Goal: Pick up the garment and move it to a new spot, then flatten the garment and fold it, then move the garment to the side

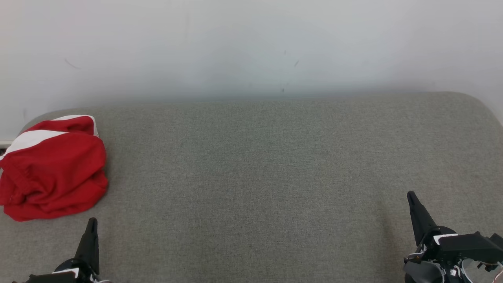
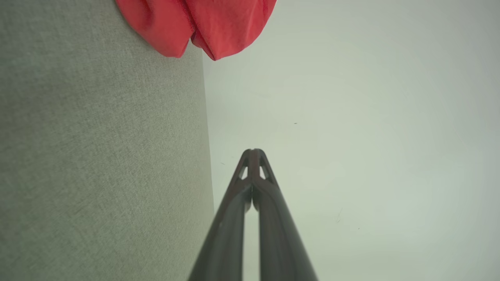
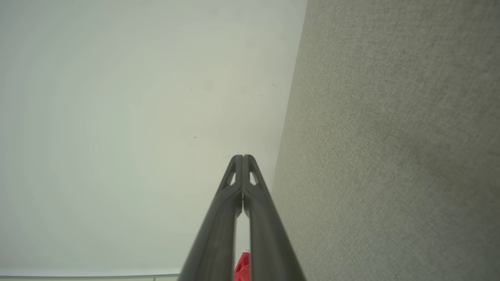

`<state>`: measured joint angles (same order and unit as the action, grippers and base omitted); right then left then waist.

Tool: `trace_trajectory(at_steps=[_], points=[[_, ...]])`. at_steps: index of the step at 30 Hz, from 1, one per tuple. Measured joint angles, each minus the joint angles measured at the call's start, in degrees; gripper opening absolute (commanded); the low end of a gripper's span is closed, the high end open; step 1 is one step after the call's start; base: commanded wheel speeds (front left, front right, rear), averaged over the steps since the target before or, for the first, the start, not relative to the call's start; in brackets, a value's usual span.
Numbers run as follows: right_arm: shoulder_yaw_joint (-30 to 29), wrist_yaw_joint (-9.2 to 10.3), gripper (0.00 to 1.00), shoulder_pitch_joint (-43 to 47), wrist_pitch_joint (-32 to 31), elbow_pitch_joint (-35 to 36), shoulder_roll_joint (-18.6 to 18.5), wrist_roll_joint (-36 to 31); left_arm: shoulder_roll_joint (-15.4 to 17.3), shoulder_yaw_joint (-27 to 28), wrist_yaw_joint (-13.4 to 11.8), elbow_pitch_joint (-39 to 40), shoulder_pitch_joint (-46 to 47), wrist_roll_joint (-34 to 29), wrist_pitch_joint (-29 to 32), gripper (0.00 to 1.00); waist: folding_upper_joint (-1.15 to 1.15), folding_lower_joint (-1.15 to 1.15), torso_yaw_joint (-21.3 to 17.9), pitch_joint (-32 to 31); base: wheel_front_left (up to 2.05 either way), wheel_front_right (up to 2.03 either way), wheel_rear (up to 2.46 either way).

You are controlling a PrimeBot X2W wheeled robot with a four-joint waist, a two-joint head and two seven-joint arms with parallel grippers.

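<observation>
My left pincer (image 1: 92, 221) and right pincer (image 1: 411, 195) are closed, empty. I should open the left, descend on the garment (image 1: 53, 169), and grip a thick fold deep.

The garment (image 1: 53, 173) lies bunched on the far left end of the table (image 1: 255, 165). The left claw (image 1: 92, 223) sits just before it; the right claw (image 1: 411, 195) is well apart, near the right end. A wall (image 1: 251, 47) stands behind.

Garment (image 1: 51, 169) cut by left edge; left gripper (image 1: 92, 222) base cut by bottom edge; right gripper (image 1: 411, 194) likewise.
</observation>
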<state>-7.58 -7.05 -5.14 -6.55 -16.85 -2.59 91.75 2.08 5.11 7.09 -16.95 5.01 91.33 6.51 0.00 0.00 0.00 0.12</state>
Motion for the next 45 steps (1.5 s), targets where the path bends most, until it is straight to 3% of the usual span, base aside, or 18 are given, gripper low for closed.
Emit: trace_trajectory(at_steps=[39, 40, 41, 42, 43, 44, 45], points=[[0.0, 0.0, 0.0, 0.0, 0.0, 0.0, 0.0, 0.0, 0.0, 0.0, 0.0, 0.0, 0.0, 0.0, 0.0, 0.0, 0.0, 0.0, 0.0, 0.0, 0.0, 0.0, 0.0], [0.0, 0.0, 1.0, 0.0, 0.0, 0.0, 0.0, 0.0, 0.0, 0.0, 0.0, 0.0, 0.0, 0.0, 0.0, 1.0, 0.0, 0.0, 0.0, 0.0, 0.0, 0.0, 0.0], [0.0, 0.01, 0.0, 0.1, 0.0, -0.2, 0.0, 0.0, -0.1, -0.1, 0.0, -0.3, -0.1, 0.0, 0.0, 0.0, 0.0, 0.0, 0.0, 0.0, 0.0, 0.0, 0.0], [0.1, 0.02, 1.0, 0.4, 0.0, -0.8, 0.1, 0.0, -0.2, -0.1, 0.0, -0.9, -0.3, 0.0, 0.0, 1.0, 0.0, 0.0, 0.0, 0.0, 0.0, 0.0, 0.0], [0.1, 0.03, 0.0, 0.9, 0.0, -1.4, 0.3, 0.0, -0.4, -0.2, 0.0, -1.4, -0.7, 0.0, 0.0, 0.0, 0.0, 0.0, 0.0, 0.0, 0.0, 0.0, 0.0], [0.2, 0.04, 1.0, 1.6, 0.0, -2.1, 0.5, 0.0, -0.6, -0.3, 0.0, -2.0, -1.3, 0.0, 0.0, 1.0, 0.0, 0.0, 0.0, 0.0, 0.0, 0.0, 0.0], [0.2, 0.05, 1.0, 2.3, 0.0, -2.6, 0.6, 0.0, -0.8, -0.4, -0.1, -2.6, -1.9, 0.0, 0.0, 1.0, 0.0, 0.0, 0.0, 0.0, 0.0, 0.0, 0.0]])
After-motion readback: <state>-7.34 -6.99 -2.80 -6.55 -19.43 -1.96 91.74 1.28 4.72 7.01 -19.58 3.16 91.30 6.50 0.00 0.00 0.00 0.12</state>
